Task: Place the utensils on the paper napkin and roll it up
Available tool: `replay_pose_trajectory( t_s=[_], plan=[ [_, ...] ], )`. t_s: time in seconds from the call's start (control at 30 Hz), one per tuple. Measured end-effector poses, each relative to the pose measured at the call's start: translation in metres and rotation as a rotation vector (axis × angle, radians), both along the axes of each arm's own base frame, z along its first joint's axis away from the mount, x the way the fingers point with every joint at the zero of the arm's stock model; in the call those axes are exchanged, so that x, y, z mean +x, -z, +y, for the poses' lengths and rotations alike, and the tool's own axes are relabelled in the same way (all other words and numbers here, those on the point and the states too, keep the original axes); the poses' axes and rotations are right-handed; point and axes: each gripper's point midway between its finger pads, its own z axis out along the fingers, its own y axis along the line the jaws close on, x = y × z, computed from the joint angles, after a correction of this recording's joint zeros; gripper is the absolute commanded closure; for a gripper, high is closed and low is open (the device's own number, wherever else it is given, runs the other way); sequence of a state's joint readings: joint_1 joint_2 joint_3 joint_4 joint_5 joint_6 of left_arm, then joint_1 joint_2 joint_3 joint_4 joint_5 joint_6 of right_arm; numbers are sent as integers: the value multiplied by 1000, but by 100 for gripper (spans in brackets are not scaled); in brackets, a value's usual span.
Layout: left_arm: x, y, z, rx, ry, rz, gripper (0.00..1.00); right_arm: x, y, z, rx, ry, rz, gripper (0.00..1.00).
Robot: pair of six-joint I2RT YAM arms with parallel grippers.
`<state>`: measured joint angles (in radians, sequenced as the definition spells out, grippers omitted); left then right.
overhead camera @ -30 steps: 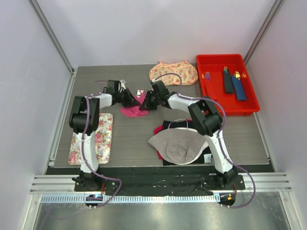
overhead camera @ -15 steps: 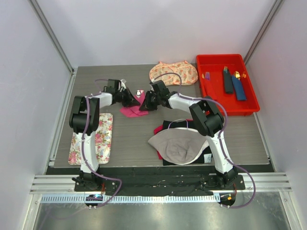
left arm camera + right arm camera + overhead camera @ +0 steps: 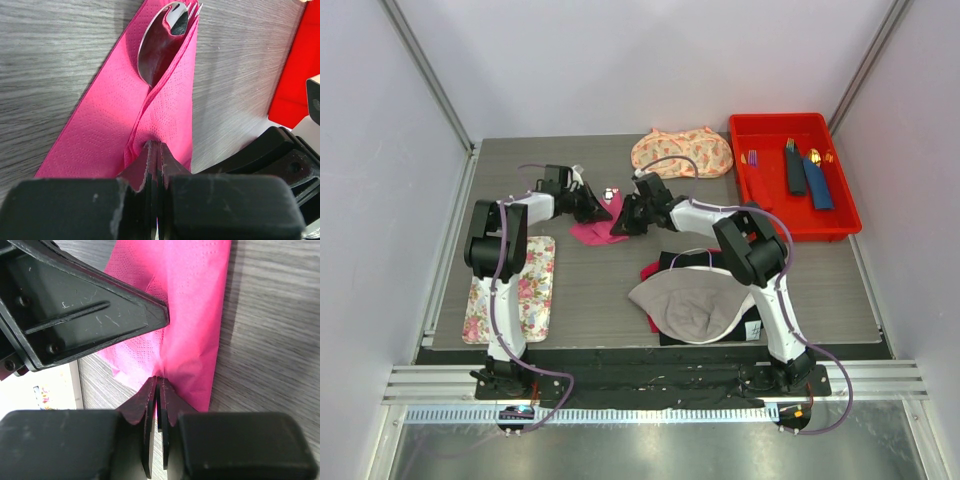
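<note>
Mostly hidden, utensils (image 3: pixel 161 50) inside paper napkin (image 3: pixel 95 135), left pincer (image 3: pixel 154 150) pinching fold.

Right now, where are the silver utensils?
Left wrist view, top centre: the utensils sit in the fold of the pink napkin, heads poking out its far end, red tray off to the right.

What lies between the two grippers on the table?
The pink napkin, folded around the silver utensils. The left gripper and right gripper each pinch it, as both wrist views show.
</note>
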<state>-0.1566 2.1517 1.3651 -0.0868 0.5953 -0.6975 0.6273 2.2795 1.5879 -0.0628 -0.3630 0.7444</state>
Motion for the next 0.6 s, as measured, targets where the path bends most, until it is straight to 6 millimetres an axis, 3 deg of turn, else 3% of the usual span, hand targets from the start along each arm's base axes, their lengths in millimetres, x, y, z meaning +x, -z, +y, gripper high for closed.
replay_pose_trajectory(
  t_s=[0.2,0.37,0.6],
  plan=[
    [-5,1,-2,-3,24,5,100,-6,-1,0,27,2,17,82],
    [-12,1,-7,-2,62,-4,100,-23,-3,2,69,-47,67,71],
    [-16,2,-7,2,73,-9,100,-28,-15,-5,65,-83,73,72]
  ],
)
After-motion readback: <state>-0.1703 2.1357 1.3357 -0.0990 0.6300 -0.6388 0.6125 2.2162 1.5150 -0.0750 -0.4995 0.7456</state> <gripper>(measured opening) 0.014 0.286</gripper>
